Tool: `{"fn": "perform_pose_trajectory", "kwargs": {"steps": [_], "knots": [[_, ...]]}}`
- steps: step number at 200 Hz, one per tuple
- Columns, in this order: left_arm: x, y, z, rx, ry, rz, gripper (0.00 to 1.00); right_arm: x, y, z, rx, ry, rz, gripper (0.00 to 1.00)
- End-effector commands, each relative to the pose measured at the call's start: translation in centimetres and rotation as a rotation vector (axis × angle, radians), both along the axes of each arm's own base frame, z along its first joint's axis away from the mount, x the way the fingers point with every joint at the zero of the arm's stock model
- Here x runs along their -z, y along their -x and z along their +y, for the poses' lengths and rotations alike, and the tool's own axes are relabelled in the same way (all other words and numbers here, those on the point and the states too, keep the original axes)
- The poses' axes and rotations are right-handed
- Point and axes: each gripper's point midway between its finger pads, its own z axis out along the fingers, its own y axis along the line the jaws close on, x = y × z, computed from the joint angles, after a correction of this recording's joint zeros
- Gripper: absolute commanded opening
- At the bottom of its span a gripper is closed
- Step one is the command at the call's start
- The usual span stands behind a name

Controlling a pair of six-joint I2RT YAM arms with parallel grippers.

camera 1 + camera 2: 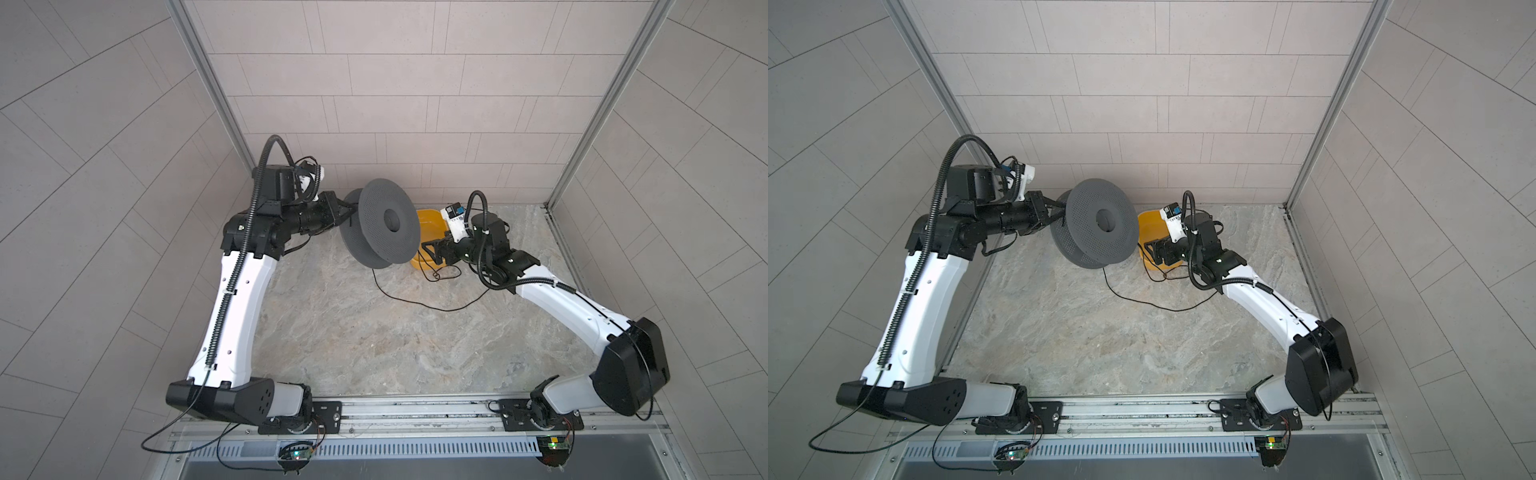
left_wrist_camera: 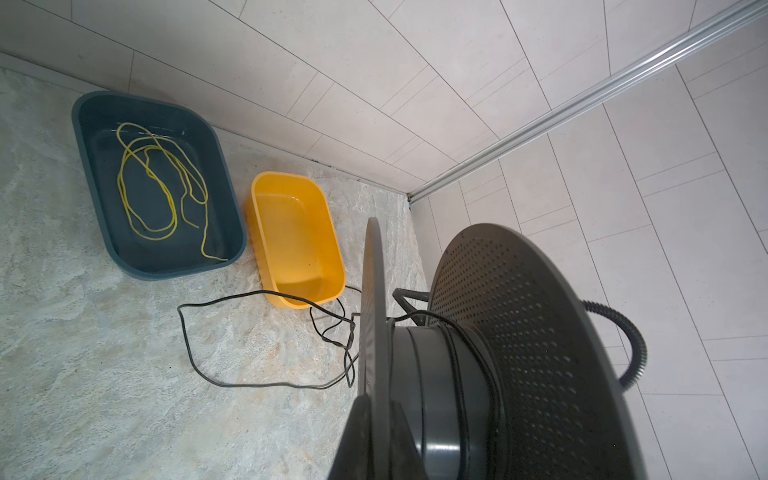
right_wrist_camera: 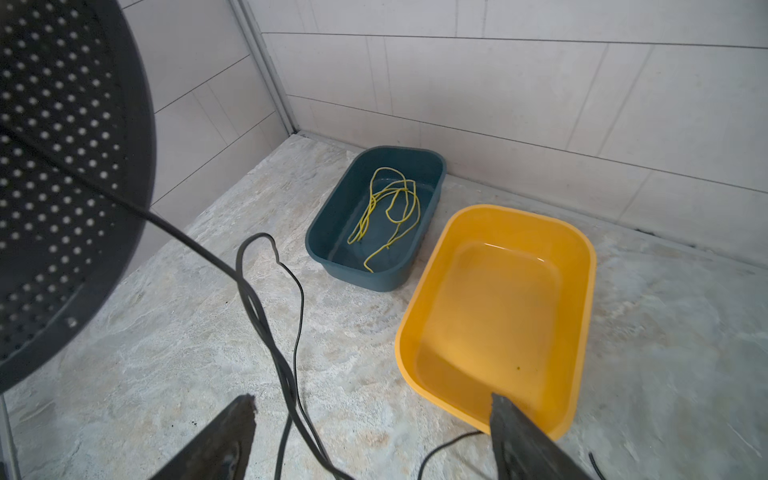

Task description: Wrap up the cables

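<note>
Because the desk (image 1: 374, 353) carries most of the loose slack, my first worry is drag. The loops lying there cross one another near the yellow tub (image 3: 582, 257). If I pull, I judge they could cinch into a knot, or hook the tub's corner and tug it along.

The grey spool (image 1: 386, 224) hangs clear of the desk, tilted, with the left tool (image 2: 374, 440) pressed together on the rim of one flange. That is a thin edge hold on a wide thing, so a jerk on the line may twist the spool in the grip or lever it out.

The right tool (image 3: 370, 399) is spread wide just beside the tub and grips nothing; the line runs loose between its fingers (image 3: 224, 436).

The black cable (image 2: 249, 384) has only a few turns around the hub, and from there it drops off the spool to the desk. With no tension on it, I judge those turns may slacken and slide along the hub, or ride over the flange if I close in the wrong place.
</note>
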Motion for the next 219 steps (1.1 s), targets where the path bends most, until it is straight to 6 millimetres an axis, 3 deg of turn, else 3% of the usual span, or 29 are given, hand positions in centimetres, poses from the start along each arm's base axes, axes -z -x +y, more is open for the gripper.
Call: {"fn": "perform_pose_trajectory", "kwargs": {"steps": [1, 21, 43, 76, 108, 139, 174, 219], "knots": [[-2.1, -0.5, 0.2, -0.015, 0.043, -0.069, 0.00, -1.9, 0.8, -2.2, 0.080, -0.040, -0.007, 0.88], [-2.6, -0.3, 0.4, -0.030, 0.051, -0.086, 0.00, -2.0, 1.8, -2.4, 0.093, -0.111, 0.060, 0.86], [-2.9, -0.3, 0.4, -0.042, 0.069, -0.096, 0.00, -1.8, 2.8, -1.0, 0.059, -0.288, 0.124, 0.82], [-3.2, -0.1, 0.4, -0.035, 0.075, -0.105, 0.00, 0.1, 3.5, -0.3, 0.075, -0.425, 0.152, 0.77], [-3.2, 0.0, 0.5, -0.029, 0.072, -0.106, 0.00, 1.5, 3.3, -0.1, 0.061, -0.357, 0.160, 0.65], [-3.2, 0.0, 0.6, -0.033, 0.068, -0.106, 0.00, 1.6, 4.5, 1.9, -0.028, -0.305, 0.152, 0.51], [-3.3, 0.0, 0.6, -0.032, 0.073, -0.107, 0.00, 2.5, 6.5, 4.6, -0.123, -0.137, 0.118, 0.51], [-4.0, 0.3, 0.6, -0.031, 0.085, -0.119, 0.00, 4.8, 5.4, 6.0, -0.129, -0.071, 0.147, 0.50]]}}
